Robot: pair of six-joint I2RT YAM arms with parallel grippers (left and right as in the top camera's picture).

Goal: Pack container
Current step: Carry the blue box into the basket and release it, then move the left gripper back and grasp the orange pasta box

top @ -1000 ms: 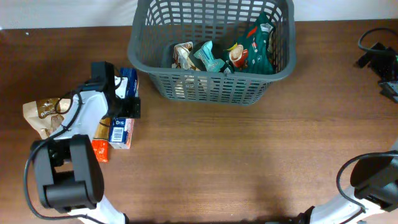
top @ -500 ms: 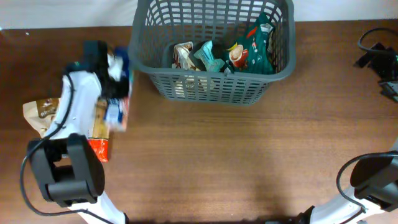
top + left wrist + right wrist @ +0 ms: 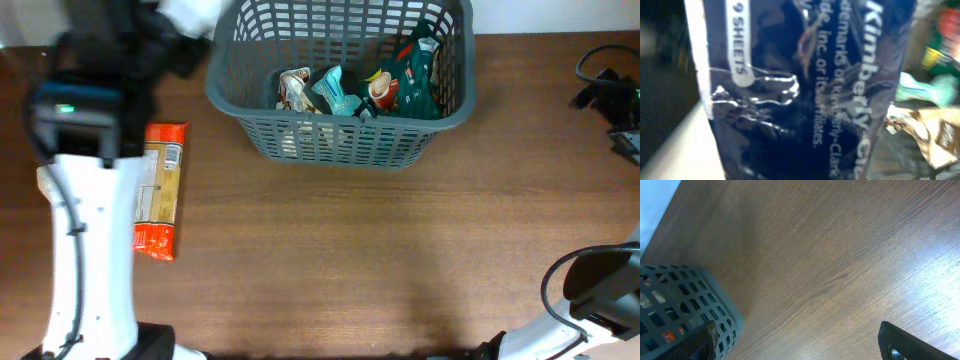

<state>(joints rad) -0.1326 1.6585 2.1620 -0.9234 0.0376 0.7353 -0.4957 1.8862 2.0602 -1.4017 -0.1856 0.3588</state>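
The dark blue glossy tissue packet (image 3: 805, 90) with white print, which lay beside the orange-and-red flat snack packet (image 3: 160, 190) a second ago, has left the wooden table (image 3: 350, 260). The left arm (image 3: 95, 230) has swung it up toward the left rim of the large dark grey lattice-sided plastic basket (image 3: 340, 140), which stands at the table's far edge, already holding a green bag (image 3: 415, 75) and other snacks. The packet fills the left wrist view and hides the left jaws, but since it hangs off the table they are evidently clamped on it. Release into the basket looks like the step at hand. A dark jaw tip shows at each side in the right wrist view, so the right jaws stand wide open.
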